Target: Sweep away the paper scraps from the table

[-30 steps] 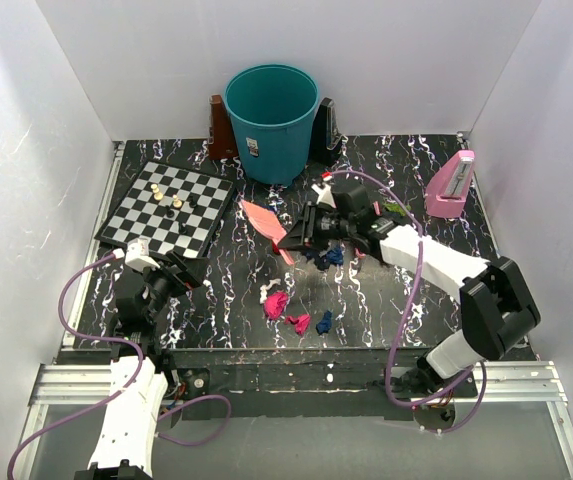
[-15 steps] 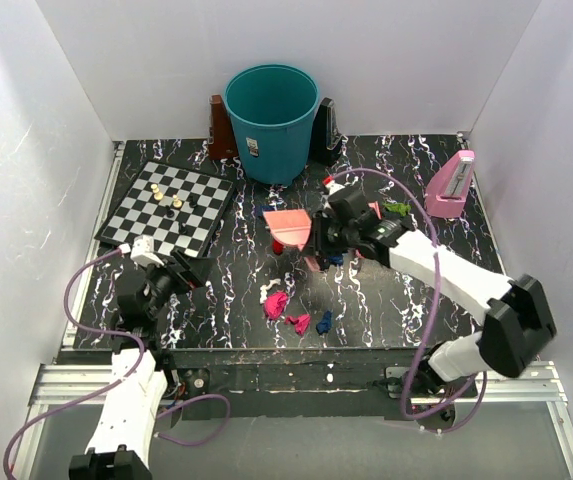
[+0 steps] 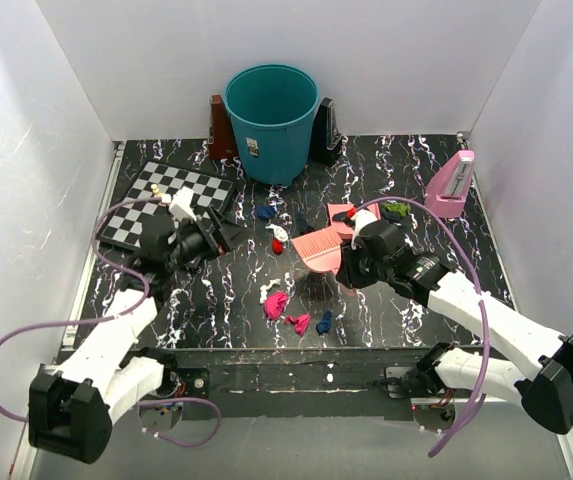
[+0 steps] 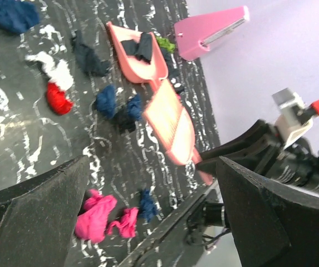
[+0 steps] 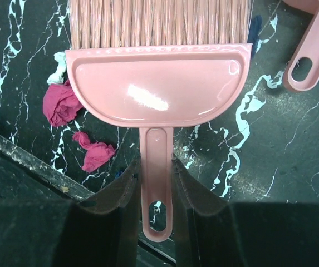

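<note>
black marbled table [image 3: 216, 300] holds everything. at its left lies the chessboard [image 3: 161, 205], and over the board's near right corner hangs the left gripper [image 3: 221, 238], jaws wide apart with nothing between them. the paper scraps [image 3: 276, 303] are scattered through the middle: a blue wad [image 3: 265, 212] and a white-and-red one [image 3: 278, 238] farther back, with pink and blue ones close to the near edge. just right of them the right gripper [image 5: 156, 172] is clamped on the handle of the pink brush [image 5: 156, 92], bristles pointing away from the arm bases. the pink dustpan [image 4: 143, 72] lies beside the brush with dark scraps already in it, its handle free.

this looks like the sweeping step, partly done. next, the brush likely needs to get behind the near pink wads and push them toward the pan. the moving left gripper could steady the pan.
</note>
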Tool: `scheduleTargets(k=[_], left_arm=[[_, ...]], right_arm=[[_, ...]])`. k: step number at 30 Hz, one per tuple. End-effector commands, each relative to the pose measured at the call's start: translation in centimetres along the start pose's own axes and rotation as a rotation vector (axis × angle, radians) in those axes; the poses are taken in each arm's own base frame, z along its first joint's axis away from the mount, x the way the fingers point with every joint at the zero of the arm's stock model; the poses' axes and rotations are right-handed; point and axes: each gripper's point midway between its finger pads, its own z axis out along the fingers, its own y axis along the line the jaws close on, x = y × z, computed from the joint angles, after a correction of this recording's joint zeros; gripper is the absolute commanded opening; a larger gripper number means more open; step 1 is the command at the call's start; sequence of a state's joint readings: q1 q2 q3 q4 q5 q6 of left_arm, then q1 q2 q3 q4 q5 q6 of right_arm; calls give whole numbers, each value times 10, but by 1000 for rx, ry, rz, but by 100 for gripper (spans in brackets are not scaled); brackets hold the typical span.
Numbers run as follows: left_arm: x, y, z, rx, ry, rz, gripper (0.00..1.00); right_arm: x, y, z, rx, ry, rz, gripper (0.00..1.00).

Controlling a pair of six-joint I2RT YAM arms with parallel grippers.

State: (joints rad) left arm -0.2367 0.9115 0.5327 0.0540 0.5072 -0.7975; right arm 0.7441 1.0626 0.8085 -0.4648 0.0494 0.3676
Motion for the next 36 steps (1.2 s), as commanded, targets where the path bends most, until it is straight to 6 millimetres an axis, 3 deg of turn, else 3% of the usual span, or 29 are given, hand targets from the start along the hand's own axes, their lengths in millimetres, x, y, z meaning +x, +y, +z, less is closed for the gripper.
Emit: scheduleTargets(k=[1, 11, 14, 22, 31, 35, 36], left_arm=[[8, -14, 15, -43, 131, -111, 98], [47, -33, 55, -94, 341, -115, 98], [60, -34, 64, -89, 357, -142, 98], [81, -62, 89, 11, 376, -210, 96], [84, -69, 96, 116, 292, -289, 45], [80, -76, 95, 151, 259, -280, 6], [78, -79, 93, 166, 253, -272, 0]], right_arm=[[-17, 12, -10, -58, -77, -106, 14], [-41, 27, -11, -88, -111, -161, 14], [-46, 32, -11, -103, -124, -165, 14], [-52, 49, -13, -170, -136, -180, 14], [-56, 64, -14, -233, -161, -134, 14], [-55, 64, -9, -223, -145, -111, 15], [-55, 63, -9, -218, -143, -107, 22]])
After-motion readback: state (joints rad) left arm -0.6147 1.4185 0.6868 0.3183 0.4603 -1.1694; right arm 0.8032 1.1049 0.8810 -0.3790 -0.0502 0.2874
